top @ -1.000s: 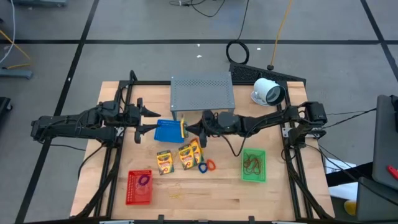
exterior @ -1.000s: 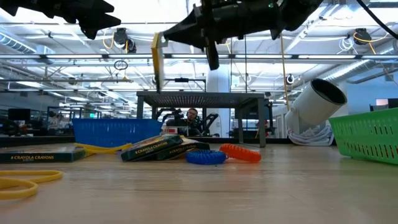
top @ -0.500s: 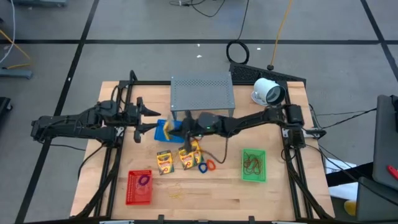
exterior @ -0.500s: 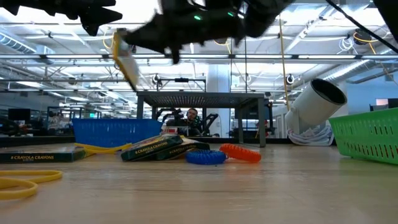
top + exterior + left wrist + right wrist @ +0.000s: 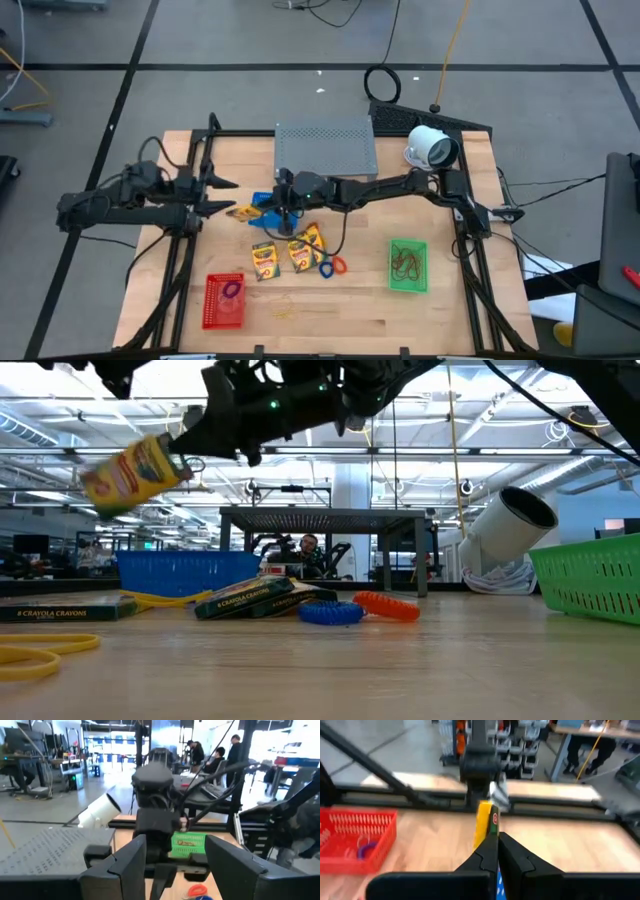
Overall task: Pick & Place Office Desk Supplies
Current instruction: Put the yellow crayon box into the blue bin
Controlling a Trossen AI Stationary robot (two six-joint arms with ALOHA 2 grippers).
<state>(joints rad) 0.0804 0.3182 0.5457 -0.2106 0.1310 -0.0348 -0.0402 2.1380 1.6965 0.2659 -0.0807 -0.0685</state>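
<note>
My right gripper (image 5: 264, 207) reaches across from the table's right and is shut on a yellow crayon pack (image 5: 244, 212), which is also in the low view (image 5: 130, 473) and the right wrist view (image 5: 485, 820). The pack hovers over the left end of the blue basket (image 5: 268, 200), close in front of my left gripper (image 5: 222, 196). That gripper is open, with its fingers wide apart (image 5: 175, 865). Three more crayon packs (image 5: 290, 250) lie flat on the table, with a blue band (image 5: 325, 268) and an orange band (image 5: 339, 265) beside them. My right gripper pinches the crayon pack by one end (image 5: 488, 834) between its two fingers, coming about level from the table's right. The pack is lifted clear and tilted. It sticks out past the fingertips toward the left gripper.
A grey perforated stand (image 5: 326, 148) and a white round device (image 5: 430, 147) sit at the far side. A red basket (image 5: 224, 300) holding a purple band is near left. A green basket (image 5: 408, 266) holding a band is near right. A thin tan band (image 5: 285, 315) lies by the near edge.
My right gripper has carried the crayon pack toward the table's left, across the blue basket. The pack has tipped from upright on its edge to slanted, with its printed face showing. My left gripper has drawn back a little toward the table's left edge.
</note>
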